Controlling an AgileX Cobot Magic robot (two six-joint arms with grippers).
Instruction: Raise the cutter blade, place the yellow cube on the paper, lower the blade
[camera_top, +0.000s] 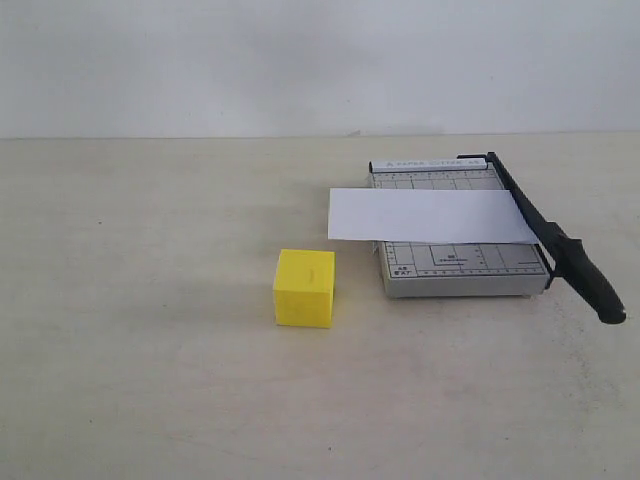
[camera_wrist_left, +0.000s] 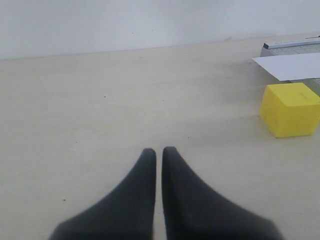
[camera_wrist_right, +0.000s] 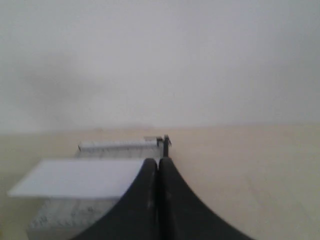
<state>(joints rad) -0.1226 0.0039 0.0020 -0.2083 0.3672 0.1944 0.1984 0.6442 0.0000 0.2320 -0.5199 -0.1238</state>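
Note:
The yellow cube (camera_top: 304, 288) stands on the table, left of the grey cutter base (camera_top: 460, 268). The white paper (camera_top: 430, 214) lies across the base, its left end overhanging. The cutter blade (camera_top: 555, 240) lies lowered along the base's right edge, handle toward the front. Neither arm shows in the exterior view. My left gripper (camera_wrist_left: 159, 150) is shut and empty above bare table, the yellow cube (camera_wrist_left: 291, 109) ahead and off to one side. My right gripper (camera_wrist_right: 159, 161) is shut and empty, with the paper (camera_wrist_right: 75, 177) and the blade's hinge end (camera_wrist_right: 165, 145) just beyond it.
The beige table (camera_top: 150, 300) meets a plain white wall (camera_top: 300, 60) behind. Nothing else lies on the table.

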